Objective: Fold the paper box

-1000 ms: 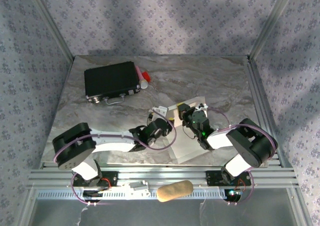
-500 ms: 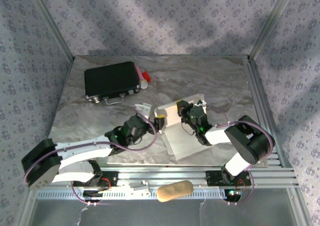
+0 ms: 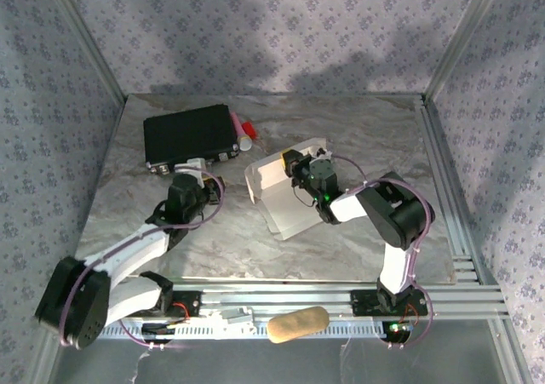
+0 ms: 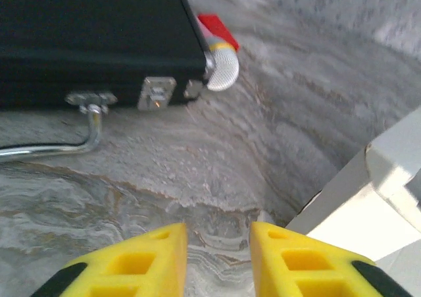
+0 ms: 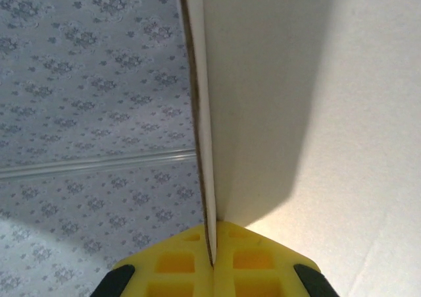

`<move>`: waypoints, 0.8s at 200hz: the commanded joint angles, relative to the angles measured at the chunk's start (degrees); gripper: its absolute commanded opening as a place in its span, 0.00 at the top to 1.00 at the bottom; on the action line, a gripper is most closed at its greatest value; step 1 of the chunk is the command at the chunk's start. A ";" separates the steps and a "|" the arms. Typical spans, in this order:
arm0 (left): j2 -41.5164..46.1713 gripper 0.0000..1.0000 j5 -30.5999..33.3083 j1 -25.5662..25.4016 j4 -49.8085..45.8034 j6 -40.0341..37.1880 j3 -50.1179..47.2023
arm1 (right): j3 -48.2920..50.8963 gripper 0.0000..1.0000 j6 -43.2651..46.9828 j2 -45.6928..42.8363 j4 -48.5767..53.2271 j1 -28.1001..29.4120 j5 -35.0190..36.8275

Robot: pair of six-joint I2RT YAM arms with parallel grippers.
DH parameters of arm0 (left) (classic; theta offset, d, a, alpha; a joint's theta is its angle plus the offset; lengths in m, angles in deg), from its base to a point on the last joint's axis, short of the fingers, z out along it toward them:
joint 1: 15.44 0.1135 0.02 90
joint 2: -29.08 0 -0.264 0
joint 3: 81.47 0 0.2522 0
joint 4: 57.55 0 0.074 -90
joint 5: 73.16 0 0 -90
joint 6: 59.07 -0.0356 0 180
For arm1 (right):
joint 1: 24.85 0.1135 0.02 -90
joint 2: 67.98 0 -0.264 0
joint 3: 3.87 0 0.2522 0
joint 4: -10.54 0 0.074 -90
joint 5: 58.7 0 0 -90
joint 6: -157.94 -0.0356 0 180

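top view, where: the paper box [image 3: 277, 203] sits about mid-frame on the marble table [image 3: 366, 137], just right of the black case [image 3: 189, 135] in the upper left.
top view, look: plain white thin card, only half formed. One part lies flat and a wall along the left and back is tipped up.
top view, right claw: the right gripper [image 3: 292, 163] is at the box's raised back edge.
top view, left claw: the left gripper [image 3: 198, 171] is off to the left by the case's front edge, well apart from the box.
left wrist, claw: yellow fingers [image 4: 161, 257] at the bottom, with a smallish gap between them and nothing in it, just bare table.
left wrist, rest: the case's latch and wire handle are up top, with a red-and-white capped thing [image 4: 220, 63] beside it. A corner of the white card shows at lower right.
right wrist, claw: pinched tight on the card's edge, which runs straight up out of the fingers.
right wrist, look: a smooth white panel to the right, half in shadow.
step, my guess: mid-fold, one wall held up and nothing locked yet.
next, my guess: the left claw needs to swing back and push a side flap in while the right one hangs on. That card looks floppy, so go gently.
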 commanded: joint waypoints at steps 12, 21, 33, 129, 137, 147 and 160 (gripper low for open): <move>-10.30 0.71 -12.38 -0.46 10.82 -6.85 2.51 | 0.10 1.00 0.37 2.13 -3.56 -0.12 -1.55; -12.41 0.71 -13.30 -1.22 12.67 -8.01 2.69 | 0.31 1.00 0.47 2.23 -4.00 -0.25 -1.59; -13.93 0.70 -12.63 -2.66 14.67 -8.94 2.56 | 0.50 1.00 0.70 2.23 -4.62 -0.29 -1.86; -19.09 0.66 -7.21 -8.65 19.10 -10.22 4.22 | 2.13 1.00 0.69 1.66 -6.33 -0.29 -2.21; -19.52 0.67 -7.19 -8.78 19.42 -10.22 4.38 | 2.09 1.00 0.72 1.61 -6.35 -0.26 -2.21; -19.92 0.67 -7.16 -9.11 19.46 -10.27 4.81 | 2.15 1.00 0.70 1.61 -6.38 -0.20 -2.34; -20.56 0.68 -6.53 -10.00 19.05 -10.69 5.85 | 2.20 1.00 0.74 1.52 -6.43 -0.12 -2.29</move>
